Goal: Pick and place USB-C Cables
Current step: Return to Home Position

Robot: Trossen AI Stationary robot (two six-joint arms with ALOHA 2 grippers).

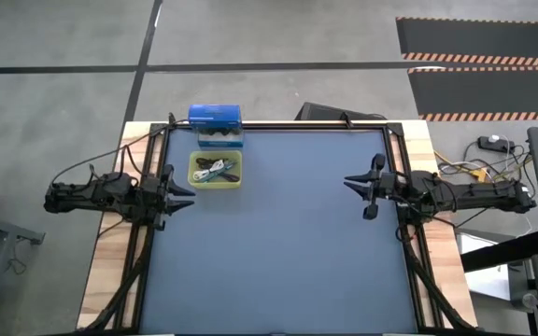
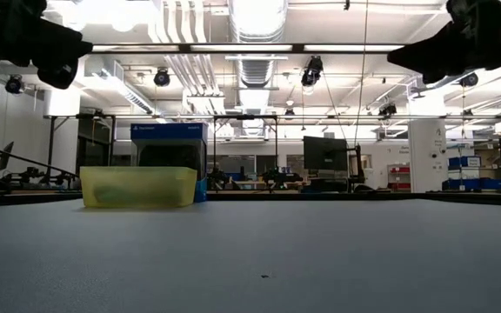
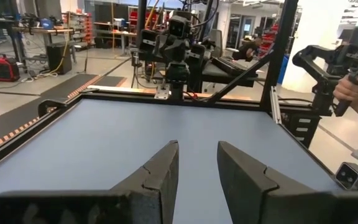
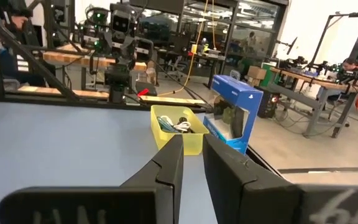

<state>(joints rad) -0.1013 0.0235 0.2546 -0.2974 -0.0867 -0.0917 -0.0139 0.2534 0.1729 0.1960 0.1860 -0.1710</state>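
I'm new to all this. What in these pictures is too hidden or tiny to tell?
- High view: cables in the yellow bin, too tangled and small to count.
- Low view: the bin's cloudy wall hides them.
- High view: dark items in the blue box, too small to name.

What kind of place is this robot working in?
Likely a robotics lab or industrial workshop: bare ceiling ducts, workbenches loaded with equipment, and floor mats with striped hazard edges.
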